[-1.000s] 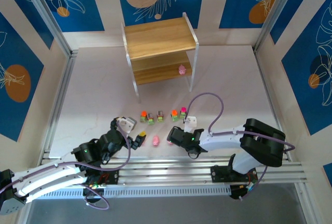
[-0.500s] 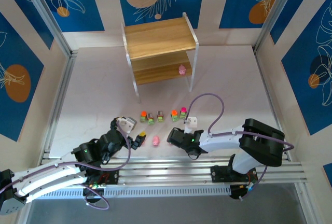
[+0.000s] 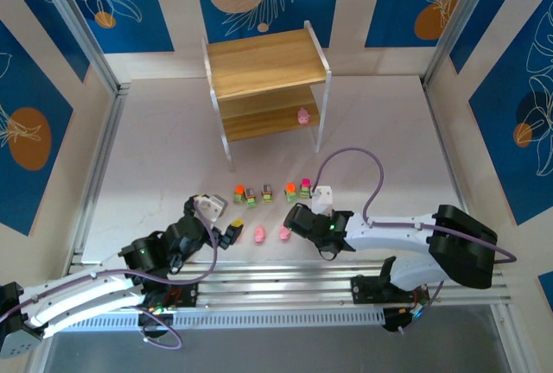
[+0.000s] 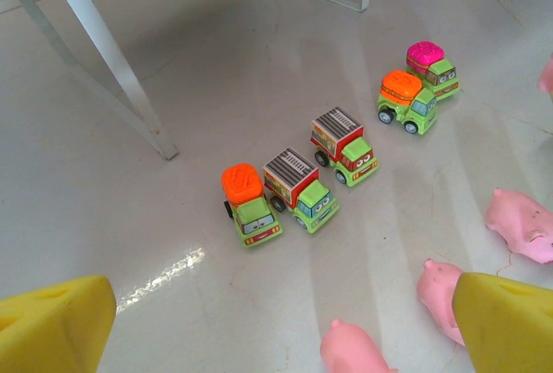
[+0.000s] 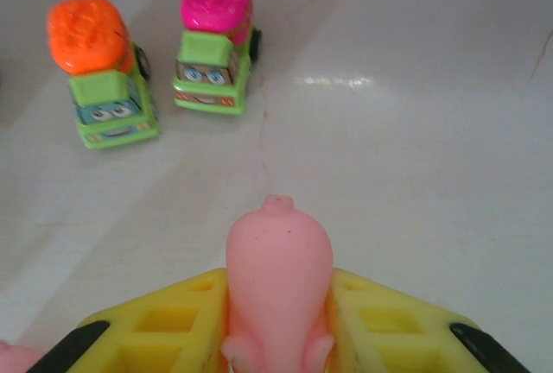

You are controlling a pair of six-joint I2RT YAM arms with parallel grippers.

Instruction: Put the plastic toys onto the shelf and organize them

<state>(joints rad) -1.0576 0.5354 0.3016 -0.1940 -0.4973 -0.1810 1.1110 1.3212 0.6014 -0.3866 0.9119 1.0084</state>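
**Right jaws:** closed on the held pig (image 5: 278,261). In the right wrist view it sits snout-forward between the yellow pads (image 5: 164,325), with both pads against its flanks. On the desk (image 5: 415,131) beyond the snout stand the orange-top truck (image 5: 104,71) at 11 o'clock and the pink-top truck (image 5: 214,41) at 12. Both face the camera, apart from the pig.

**Pose, top view:** the right arm (image 3: 406,233) lies low, elbow at 3 o'clock and wrist reaching toward 9. Held pig at its tip; whether it is on the desk or lifted, cannot tell. The left arm (image 3: 86,291) runs from 7 o'clock toward centre, its tip just beside a pink shape (image 3: 259,235). The truck row (image 3: 270,192) stands at 12 o'clock of both tips. The shelf (image 3: 268,71) is at the 12 o'clock end, with a shelved pig (image 3: 303,116) on the lower board, 3 o'clock end.

**Left jaws:** wide open in the left wrist view, one pad at 7 o'clock and one at 5.

**View differences:**
- The left wrist view separates three loose pigs: the near pig (image 4: 354,351) between the jaws, the second pig (image 4: 441,287) against the 5 o'clock pad, and the third pig (image 4: 523,222) at 3 o'clock.
- Pad contact on the held pig is too small to read from above.
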